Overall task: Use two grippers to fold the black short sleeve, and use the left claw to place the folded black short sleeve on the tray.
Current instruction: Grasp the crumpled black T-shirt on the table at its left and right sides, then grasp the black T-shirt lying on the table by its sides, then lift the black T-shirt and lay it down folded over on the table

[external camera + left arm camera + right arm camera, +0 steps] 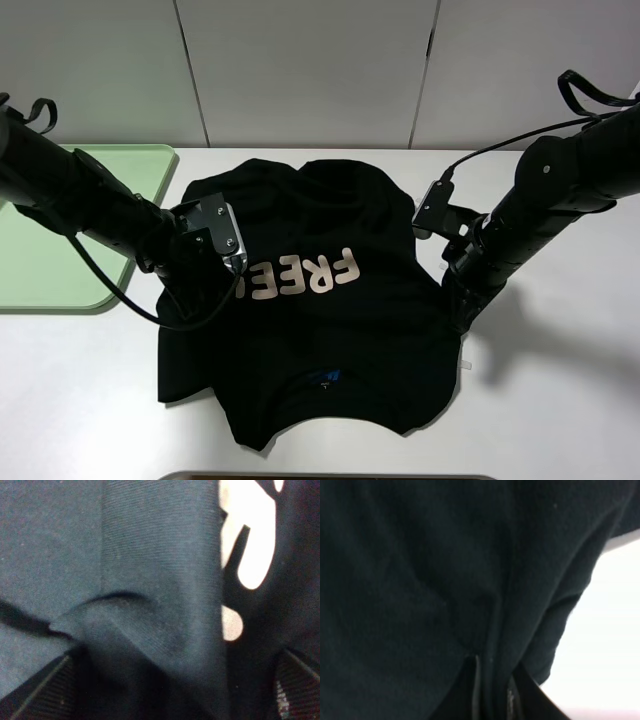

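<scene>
Ext. high view: black cloth T-shirt (320,330) w/ pale "FREE" lettering (305,277) is spread mid white table (560,420), long axis near-to-far, blue neck tag (326,378) at near end. Flat pale-green plastic tray (50,250) lies just beside its left flank, nearer left arm. Left gripper (236,264) is set on the left flank, right gripper (458,305) at the right edge. Fold judged to run across the axis.

L wrist view: jaws are held wide, cloth ridge between, no clamp seen.

R wrist view: jaws are closed on a cloth fold.

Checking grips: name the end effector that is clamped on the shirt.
The right end effector, jaws pinched on an edge of the shirt; the left end effector stands open.
</scene>
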`<state>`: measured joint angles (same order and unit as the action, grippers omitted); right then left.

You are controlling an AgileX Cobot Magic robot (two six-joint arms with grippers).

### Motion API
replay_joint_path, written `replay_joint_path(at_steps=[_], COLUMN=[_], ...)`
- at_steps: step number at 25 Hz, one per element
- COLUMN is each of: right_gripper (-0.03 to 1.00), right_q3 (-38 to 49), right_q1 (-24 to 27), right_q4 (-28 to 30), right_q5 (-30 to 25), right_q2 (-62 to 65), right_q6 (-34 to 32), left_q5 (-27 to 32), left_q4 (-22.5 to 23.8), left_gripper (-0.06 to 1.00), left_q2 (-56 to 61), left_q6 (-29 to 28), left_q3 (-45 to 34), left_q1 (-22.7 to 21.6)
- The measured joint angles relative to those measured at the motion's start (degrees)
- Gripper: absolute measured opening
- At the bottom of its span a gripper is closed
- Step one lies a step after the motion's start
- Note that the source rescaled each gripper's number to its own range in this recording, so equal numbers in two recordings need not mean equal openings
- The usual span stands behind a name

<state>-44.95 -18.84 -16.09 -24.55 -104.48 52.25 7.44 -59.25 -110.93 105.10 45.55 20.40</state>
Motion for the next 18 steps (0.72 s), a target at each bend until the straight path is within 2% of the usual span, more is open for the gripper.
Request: replay_joint_path(at_steps=[2,3,6,7,8,11,15,18], right_gripper=[0.03,0.03,0.03,0.03,0.03,0.03,0.03,0.03], right_q3=[0.00,0.00,0.00,0.00,0.00,0.00,0.00,0.00], right_q1=[0.00,0.00,0.00,0.00,0.00,0.00,0.00,0.00], right_q4=[0.00,0.00,-0.13,-0.21,-0.26,-0.26,-0.26,-0.07], right_q5=[-0.05,-0.05,-0.05,-0.05,-0.05,-0.05,-0.05,0.01], right_q2=[0.00,0.00,0.00,0.00,0.00,0.00,0.00,0.63], right_q6=[-0.14,-0.15,-0.27,-0.40,-0.40,-0.40,-0.87,-3.51], left_q5=[-0.68,-1.19,-1.34,-1.27,-1.11,-0.28,1.66,4.38], left_q4=[-0.01,-0.01,-0.06,-0.06,-0.06,-0.06,-0.01,0.37], left_gripper=[0.68,0.59,0.20,0.11,0.05,0.04,0.04,0.04], left_q2=[-0.11,-0.23,-0.48,-0.48,-0.48,-0.54,-0.58,0.13], left_q6=[-1.55,-2.13,-4.05,-4.32,-4.75,-6.27,-11.36,-13.91], left_q3=[0.00,0.00,0.00,0.00,0.00,0.22,0.28,0.22], left_q1=[0.08,0.17,0.28,0.28,0.28,0.28,0.28,0.28])
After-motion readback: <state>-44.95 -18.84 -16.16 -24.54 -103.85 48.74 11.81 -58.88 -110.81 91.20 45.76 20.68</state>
